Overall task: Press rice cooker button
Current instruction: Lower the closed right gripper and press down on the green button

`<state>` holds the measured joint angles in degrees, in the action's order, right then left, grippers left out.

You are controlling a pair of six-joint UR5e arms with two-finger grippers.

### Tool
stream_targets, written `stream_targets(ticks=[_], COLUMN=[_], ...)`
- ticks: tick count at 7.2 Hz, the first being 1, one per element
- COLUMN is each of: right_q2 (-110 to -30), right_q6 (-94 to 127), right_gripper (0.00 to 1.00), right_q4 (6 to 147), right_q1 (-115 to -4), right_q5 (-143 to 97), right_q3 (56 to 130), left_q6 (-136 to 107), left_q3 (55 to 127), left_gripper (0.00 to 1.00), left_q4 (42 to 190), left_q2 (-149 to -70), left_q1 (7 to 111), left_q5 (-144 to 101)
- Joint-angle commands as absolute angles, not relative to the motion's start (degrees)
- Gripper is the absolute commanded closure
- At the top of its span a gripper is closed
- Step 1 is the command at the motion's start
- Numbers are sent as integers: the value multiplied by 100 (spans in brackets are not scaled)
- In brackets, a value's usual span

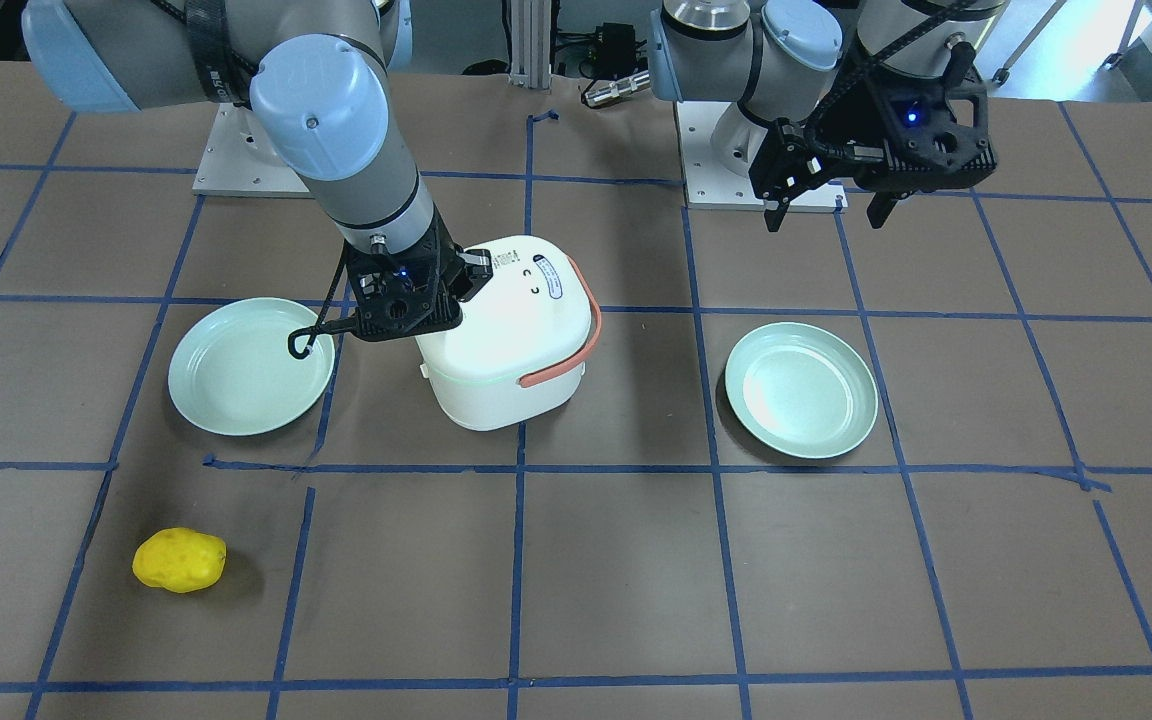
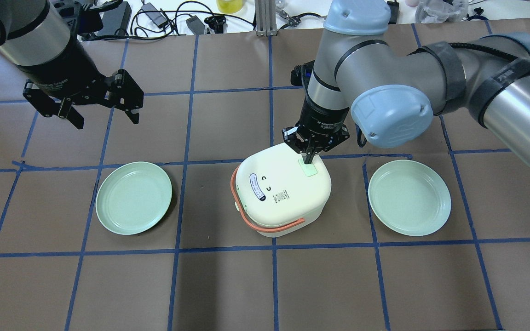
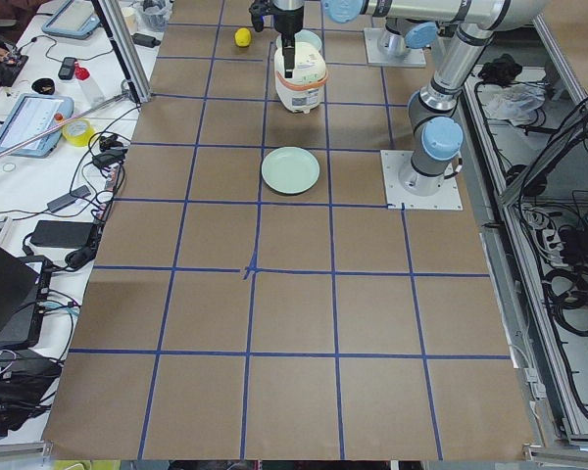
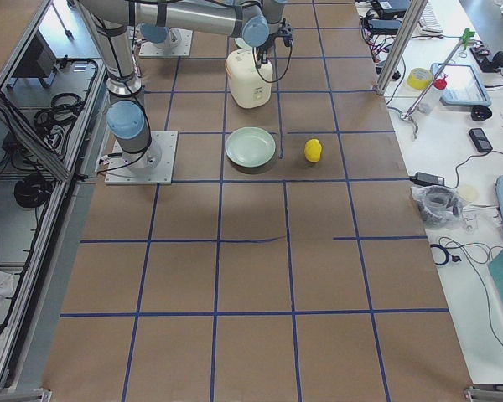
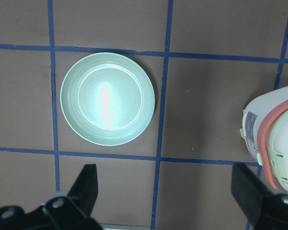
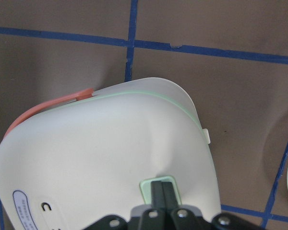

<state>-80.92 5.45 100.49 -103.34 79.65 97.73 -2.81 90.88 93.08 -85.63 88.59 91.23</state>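
Both black fingers (image 6: 158,196) of the right gripper (image 2: 308,157) are pressed together with no gap between them, holding nothing, and their tips point straight down onto the pale green rectangular button (image 2: 310,170); they appear to touch it. That button sits on top of the white rounded-square rice cooker (image 2: 283,193), at the upper right of its lid in the overhead view, just under the right wrist. The cooker stands upright near the middle of that view, on the brown paper-covered table with blue tape grid lines (image 2: 228,285). Its salmon-coloured carrying handle (image 2: 246,220) lies folded down around the cooker's lower left side. One pale green round plate (image 2: 134,197) lies to the cooker's left in the overhead view and a second pale green round plate (image 2: 410,197) to its right, both near the cooker but not touching it. At the upper left of the overhead view the left gripper (image 2: 104,115) hangs above the table with its fingers (image 2: 75,118) spread wide and nothing between them, well apart from the cooker. A yellow rounded lump (image 1: 179,560) lies at the lower left of the front-facing view, well apart from the cooker.
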Motion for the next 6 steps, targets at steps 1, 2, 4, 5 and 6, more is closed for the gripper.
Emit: stream_targets(ticks=[1, 2, 4, 5, 6], right_q2=[-8086, -8086, -8086, -8086, -8086], right_q6=[545, 545, 510, 510, 553], right_gripper=[90, 90, 90, 90, 90], right_q4=[10037, 10037, 10072, 10081, 10072], right_q1=[-10336, -10336, -10336, -10336, -10336], right_q5=[7963, 7963, 7963, 7963, 7954], right_q3=[9773, 9773, 9896, 9896, 9896], left_q6=[-281, -281, -281, -281, -281], left_q3=[9088, 9088, 9088, 9088, 9088], left_gripper=[0, 0, 0, 0, 0], left_q4=[9308, 9308, 9308, 9308, 9308], left_q2=[-8561, -8561, -8569, -8561, -8561], left_q1=[8859, 8859, 8859, 8859, 8859], left_q5=[9123, 9123, 9123, 9123, 9123])
